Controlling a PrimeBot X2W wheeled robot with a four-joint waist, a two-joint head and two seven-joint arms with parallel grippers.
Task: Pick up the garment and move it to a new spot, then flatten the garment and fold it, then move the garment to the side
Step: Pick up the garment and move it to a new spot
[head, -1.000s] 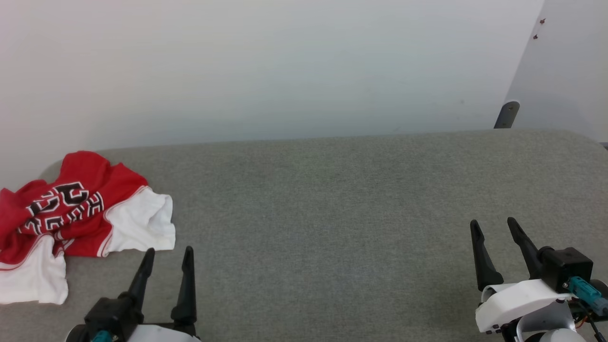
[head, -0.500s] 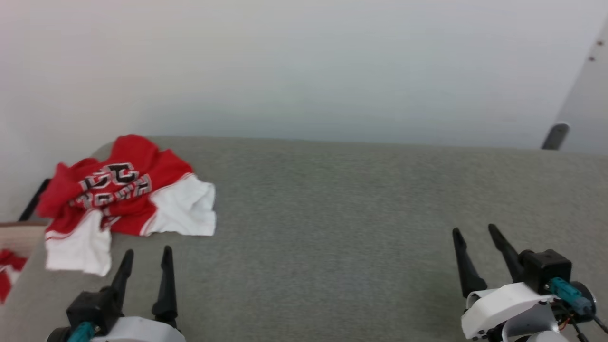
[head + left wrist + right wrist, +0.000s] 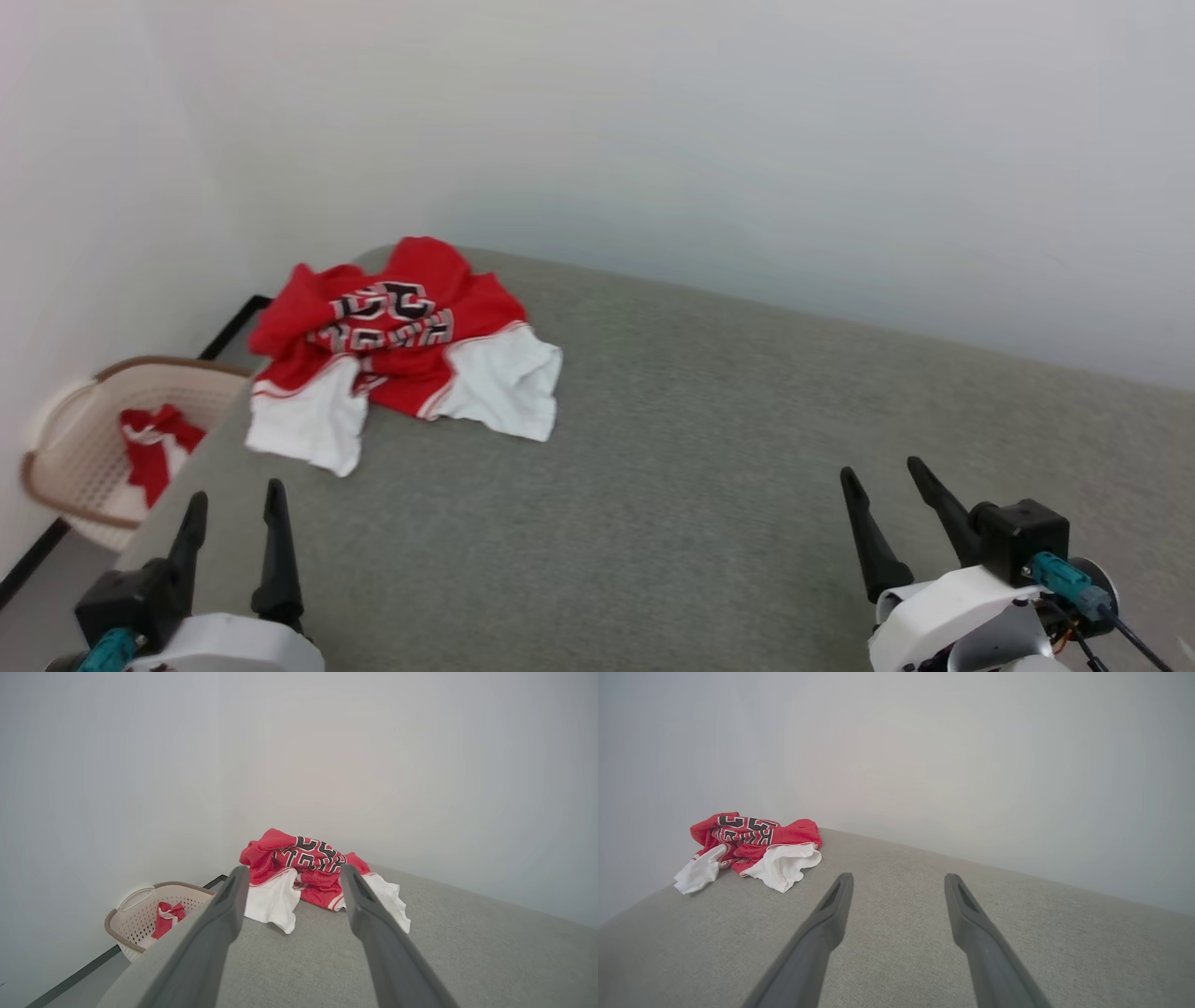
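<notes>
The garment [image 3: 401,350], a red jersey shirt with white sleeves and black-and-white lettering, lies crumpled at the far left corner of the grey padded table [image 3: 672,485]. In the left wrist view the garment [image 3: 308,877] lies ahead, framed between the fingers. My left gripper [image 3: 235,499] stands open at the lower left, short of the shirt, with nothing in it. My right gripper [image 3: 882,476] is open at the lower right, far from the shirt. The right wrist view has the garment [image 3: 752,847] off to the far left.
A beige laundry basket [image 3: 84,439] stands on the floor beside the table's left edge, with another red-and-white garment [image 3: 154,443] inside. White walls close off the table's far side and left. The basket [image 3: 145,912] also appears in the left wrist view.
The head camera has swung left, so the shirt sits nearer the picture's middle and the basket has come into view. Both grippers stay open and well above the table.
</notes>
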